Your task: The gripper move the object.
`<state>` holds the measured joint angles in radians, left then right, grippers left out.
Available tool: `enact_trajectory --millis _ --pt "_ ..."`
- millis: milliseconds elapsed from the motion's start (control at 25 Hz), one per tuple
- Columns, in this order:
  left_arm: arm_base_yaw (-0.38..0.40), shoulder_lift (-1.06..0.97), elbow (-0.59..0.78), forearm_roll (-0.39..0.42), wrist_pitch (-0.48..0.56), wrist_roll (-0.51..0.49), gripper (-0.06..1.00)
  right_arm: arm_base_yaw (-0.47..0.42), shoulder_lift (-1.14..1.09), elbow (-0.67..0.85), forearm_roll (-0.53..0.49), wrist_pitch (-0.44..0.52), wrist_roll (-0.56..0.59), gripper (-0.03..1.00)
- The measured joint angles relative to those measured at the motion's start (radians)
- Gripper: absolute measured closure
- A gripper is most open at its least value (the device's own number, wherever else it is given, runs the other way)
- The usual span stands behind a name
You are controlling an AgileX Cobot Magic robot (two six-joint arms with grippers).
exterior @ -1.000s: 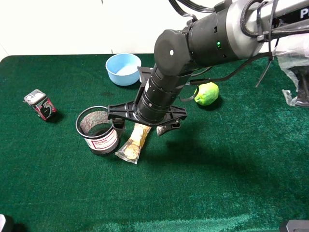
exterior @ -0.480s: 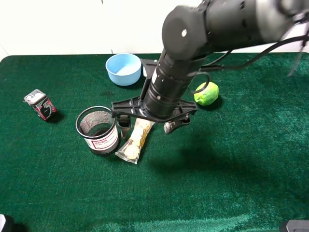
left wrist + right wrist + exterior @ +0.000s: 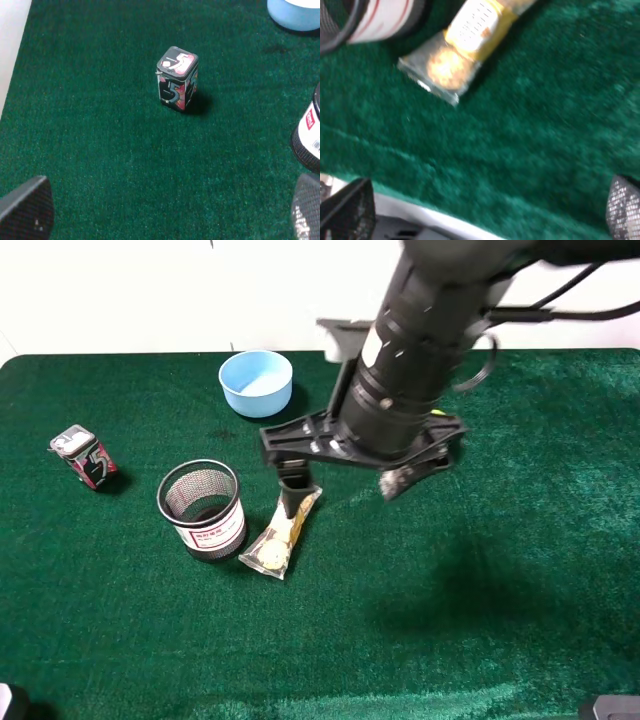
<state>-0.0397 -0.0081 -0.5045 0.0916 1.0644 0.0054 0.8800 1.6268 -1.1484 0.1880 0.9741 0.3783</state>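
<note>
The clear packet of biscuits with a gold band [image 3: 280, 532] lies flat on the green cloth, right next to the mesh cup. It also shows in the right wrist view [image 3: 462, 42], blurred. My right gripper [image 3: 345, 475] hangs over the cloth just right of the packet's far end, its fingers splayed wide and empty. One fingertip [image 3: 291, 478] is over the packet's far end. In the right wrist view the right gripper [image 3: 485, 212] is open with nothing between the tips. My left gripper [image 3: 167, 215] is open and empty, high near the left front of the table.
A black mesh cup [image 3: 202, 508] with a white label stands left of the packet. A blue bowl [image 3: 256, 382] sits at the back. A small red-black can [image 3: 83, 457] [image 3: 176, 78] stands at the far left. The lime is almost wholly hidden behind the right arm.
The right arm has swung to the right and risen, taking the open gripper off the packet's middle. The packet has not moved.
</note>
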Motion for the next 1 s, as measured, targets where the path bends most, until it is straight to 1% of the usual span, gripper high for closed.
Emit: enact_trajectory --millis 320,520,720,1000 --pt "0.0 0.0 0.0 0.0 0.0 0.0 -0.02 0.0 -0.168 0.0 -0.141 0.157 0.0 0.28" --pt "0.0 0.0 0.0 0.0 0.0 0.0 -0.02 0.0 -0.283 0.0 -0.217 0.227 -0.025 0.28" --pt "0.0 0.0 0.0 0.0 0.0 -0.005 -0.02 0.0 -0.387 0.0 -0.263 0.238 -0.069 0.28" --pt "0.0 0.0 0.0 0.0 0.0 0.0 -0.02 0.0 -0.515 0.0 -0.276 0.242 -0.143 0.28"
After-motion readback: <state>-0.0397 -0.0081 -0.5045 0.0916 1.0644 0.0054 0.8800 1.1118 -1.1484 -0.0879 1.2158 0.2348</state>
